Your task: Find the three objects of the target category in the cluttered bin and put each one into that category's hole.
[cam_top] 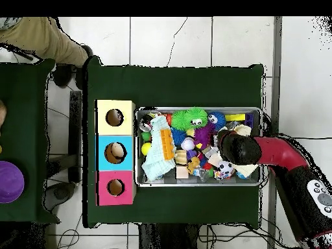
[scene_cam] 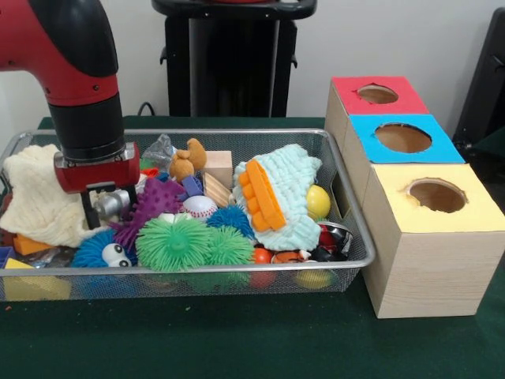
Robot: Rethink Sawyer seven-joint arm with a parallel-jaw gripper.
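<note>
— Bin (scene_cam: 348, 197): where is it in your front view?

— It fills the lower left and centre. The red (scene_cam: 348, 88), blue (scene_cam: 368, 143) and yellow (scene_cam: 430, 245) boxes stand in a row just beside its right end, each with a round hole on top.

— And the gripper (scene_cam: 107, 208)?

— You see it at the left of the frame, down among the clutter beside a cream cloth (scene_cam: 31, 197). A silver thing (scene_cam: 111, 203) sits right at it. The gripper is open.

— What lies around it?

— A purple spiky toy (scene_cam: 158, 200) is just right of it. A green spiky ball (scene_cam: 175, 243) is below that, with a baseball (scene_cam: 200, 207) near. A pale blue cloth (scene_cam: 290, 189) with an orange block (scene_cam: 264, 194) on it lies at centre right, touching a yellow ball (scene_cam: 318, 202).

— Anything overhead?

— Something pale shows inside the blue hole (cam_top: 115, 152).
</note>
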